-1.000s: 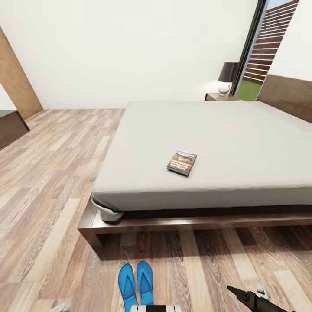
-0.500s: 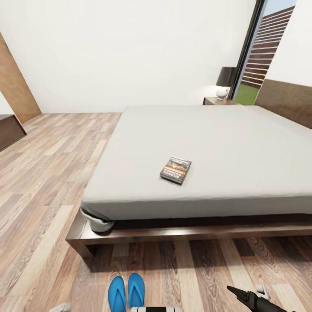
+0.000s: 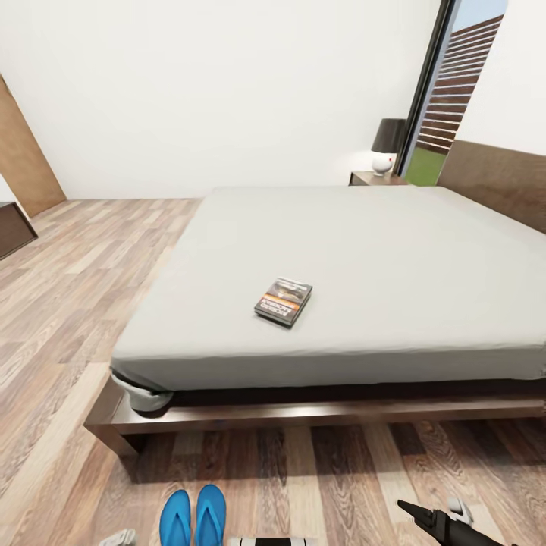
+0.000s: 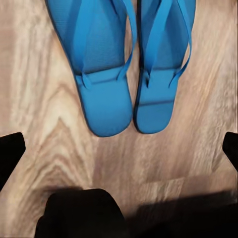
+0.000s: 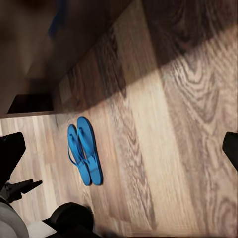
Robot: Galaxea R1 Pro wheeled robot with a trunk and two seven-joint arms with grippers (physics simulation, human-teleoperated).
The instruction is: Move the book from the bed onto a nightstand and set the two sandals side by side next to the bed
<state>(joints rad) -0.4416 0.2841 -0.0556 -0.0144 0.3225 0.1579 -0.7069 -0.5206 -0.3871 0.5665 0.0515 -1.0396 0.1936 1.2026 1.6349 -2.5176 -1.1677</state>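
Nearest, the two bright blue flip-flop sandals [image 3: 193,518] lie side by side, touching, on the light-brown wood-plank floor [image 3: 68,318] beside the low dark-framed bed [image 3: 318,413]. The left gripper [image 4: 119,148] and right gripper [image 5: 119,148] hang above it, both spread wide and empty. Farther off, the small dark paperback book [image 3: 283,301] rests near the grey mattress's near edge, and the dark wooden nightstand [image 3: 371,179] with its black-shaded lamp [image 3: 388,145] stands at the far right.

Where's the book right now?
In the head view the book lies flat on the bed's grey mattress, near its front edge and left of centre, far from the nightstand at the back.
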